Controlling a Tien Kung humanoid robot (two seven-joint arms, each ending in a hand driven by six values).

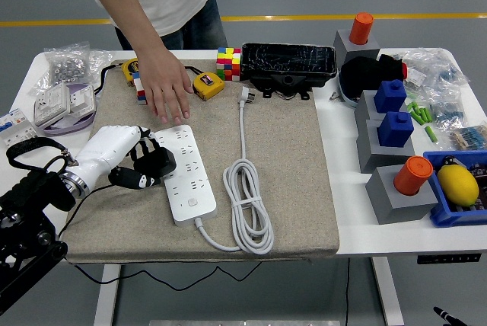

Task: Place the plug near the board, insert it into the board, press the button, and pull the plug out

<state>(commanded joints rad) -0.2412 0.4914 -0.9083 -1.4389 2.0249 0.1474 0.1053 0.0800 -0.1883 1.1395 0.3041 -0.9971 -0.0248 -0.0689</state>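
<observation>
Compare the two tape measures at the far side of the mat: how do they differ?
The right tape measure is fully visible; the left tape measure is partly hidden behind the person's forearm. The right one lies in the open just right of the person's hand; the left one sits by the colour cube, also partly covered. Both are yellow with black trim and rest on the mat.

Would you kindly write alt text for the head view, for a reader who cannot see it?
The left robot hand holds a black plug at the left edge of a white power strip on a beige mat. A person's hand reaches down just beyond the strip's far end.
</observation>
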